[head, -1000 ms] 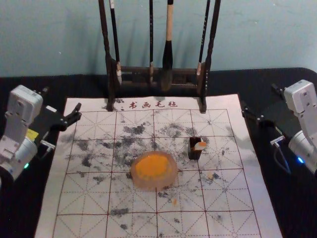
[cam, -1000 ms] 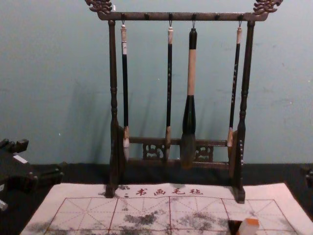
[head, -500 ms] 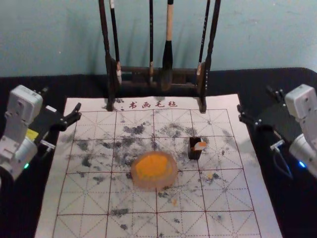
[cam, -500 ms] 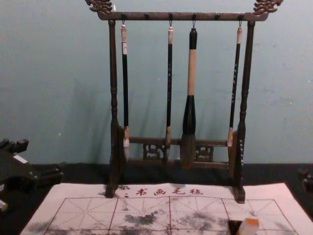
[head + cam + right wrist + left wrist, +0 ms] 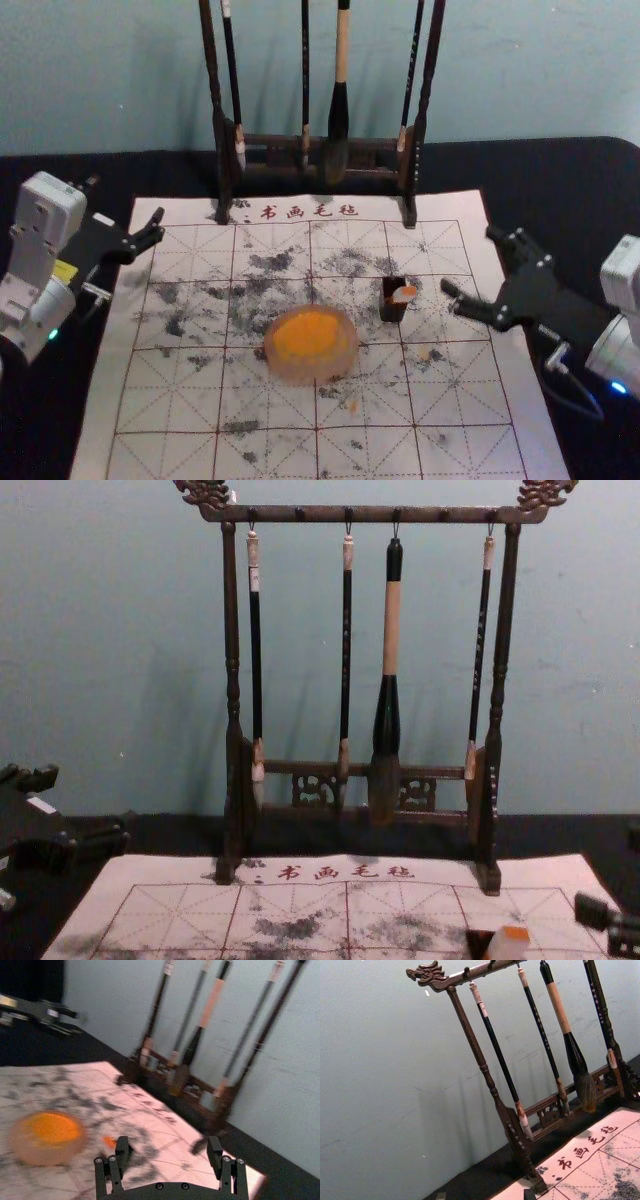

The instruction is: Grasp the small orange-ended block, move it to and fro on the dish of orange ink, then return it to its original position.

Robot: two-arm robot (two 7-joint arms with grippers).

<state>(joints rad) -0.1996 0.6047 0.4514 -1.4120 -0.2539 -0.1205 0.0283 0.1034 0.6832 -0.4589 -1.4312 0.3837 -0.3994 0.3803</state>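
The right pincer (image 5: 468,260) is spread wide, its two black fingers (image 5: 474,308) well apart, with nothing in its grip; it reaches in over the right part of the white felt mat (image 5: 170,405), which is printed with a red grid and smudged with black ink. The small pale block with an orange end (image 5: 404,294) is to the robot's left of that pincer, near but apart from it, slightly tilted and orange end up, at a small black upright holder (image 5: 391,310); whether it sits in the holder or leans on it, I cannot tell. In the right wrist view, the block's orange tip lies near one finger of the right pincer (image 5: 168,1147), outside the gap. The round, pinkish dish of orange ink (image 5: 313,374) is on the mat, nearer the robot and left of the holder. The left pincer (image 5: 125,198) is parked beyond the mat's left edge, open and empty. A dark wooden rack (image 5: 370,514) with hanging brushes (image 5: 391,630) stands at the mat's far edge on the black-covered surface (image 5: 590,180).
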